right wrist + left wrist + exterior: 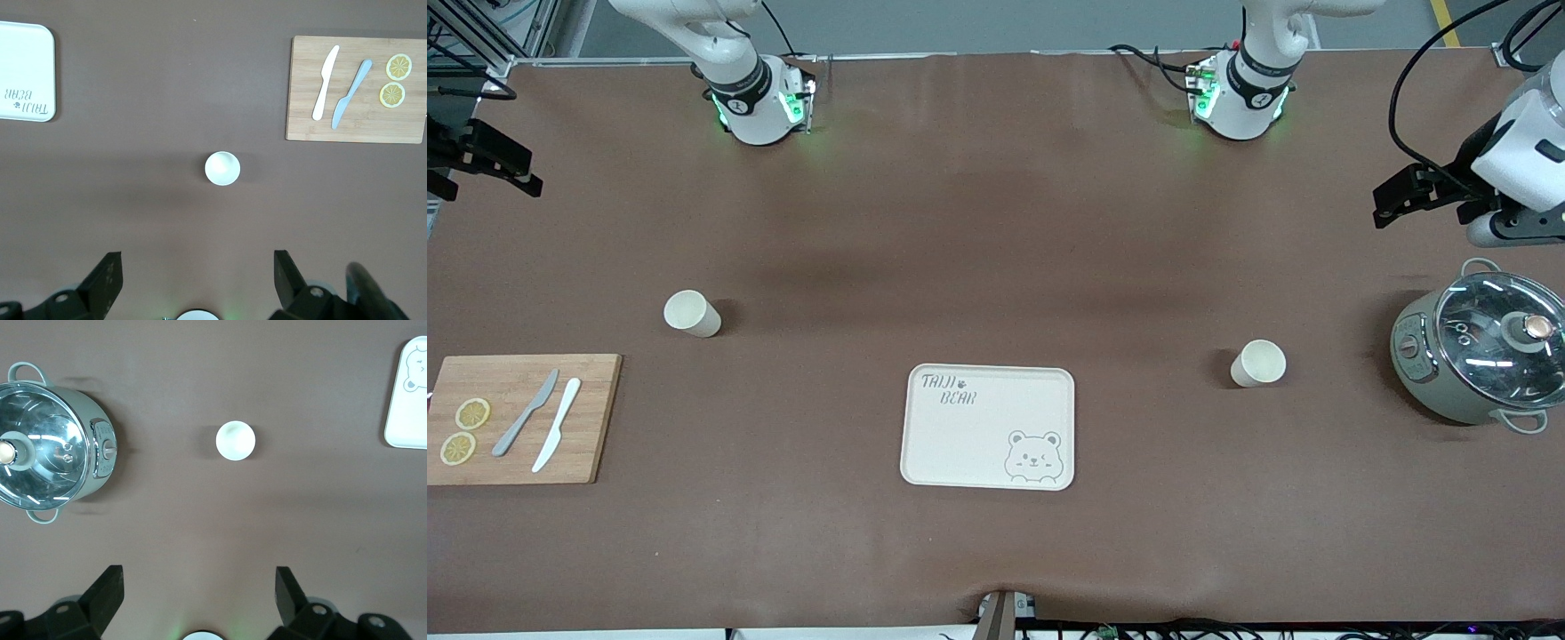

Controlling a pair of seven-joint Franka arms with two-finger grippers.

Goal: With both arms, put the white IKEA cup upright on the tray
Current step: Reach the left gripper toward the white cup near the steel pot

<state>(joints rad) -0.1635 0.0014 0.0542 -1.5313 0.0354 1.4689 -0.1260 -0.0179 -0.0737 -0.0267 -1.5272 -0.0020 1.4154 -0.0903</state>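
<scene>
Both cups (692, 313) (1258, 363) stood clear of the tray (989, 427). Left tool (199, 597) and right tool (197, 279) hung spread apart above the desk (996, 222); an off-centre grasp risked tipping either cup.

Cream rectangular tray with bear face (989, 427) lay mid-table, nearer the front camera than both cups. White paper cup (692, 313) stood upright toward the right arm's end; second white cup (1259, 363) upright toward the left arm's end. Wooden cutting board (520, 418) lay at the right arm's end, carrying grey knife (526, 412), white knife (557, 424) and two lemon slices (464, 430). Glass-lidded grey-green pot (1480, 353) stood at the left arm's end, beside the second cup.
</scene>
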